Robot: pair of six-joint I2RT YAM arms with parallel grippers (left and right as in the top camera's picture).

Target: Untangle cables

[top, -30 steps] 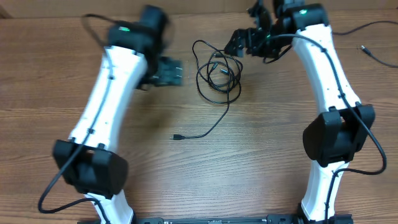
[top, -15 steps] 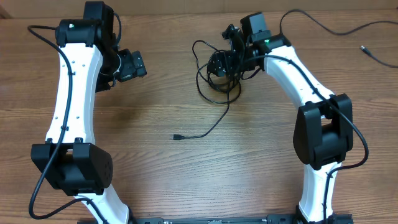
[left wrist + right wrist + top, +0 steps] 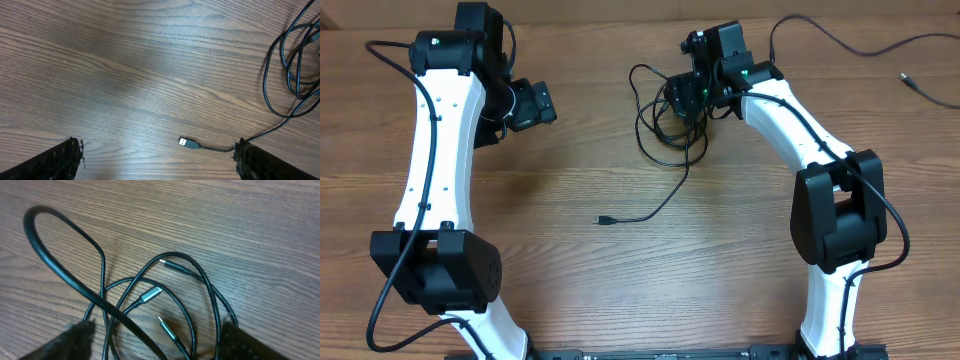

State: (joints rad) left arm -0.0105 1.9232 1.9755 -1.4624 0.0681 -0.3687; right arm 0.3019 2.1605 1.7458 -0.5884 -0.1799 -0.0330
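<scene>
The table is brown wood, with fine darker grain lines across it and some paler streaks. The cables are black along their whole length. Their small plug ends are silver, and the flat plug of the loose strand looks grey-silver. The left arm and the right arm have white shells with black joints and black wires. A small green light shines on the right arm.
</scene>
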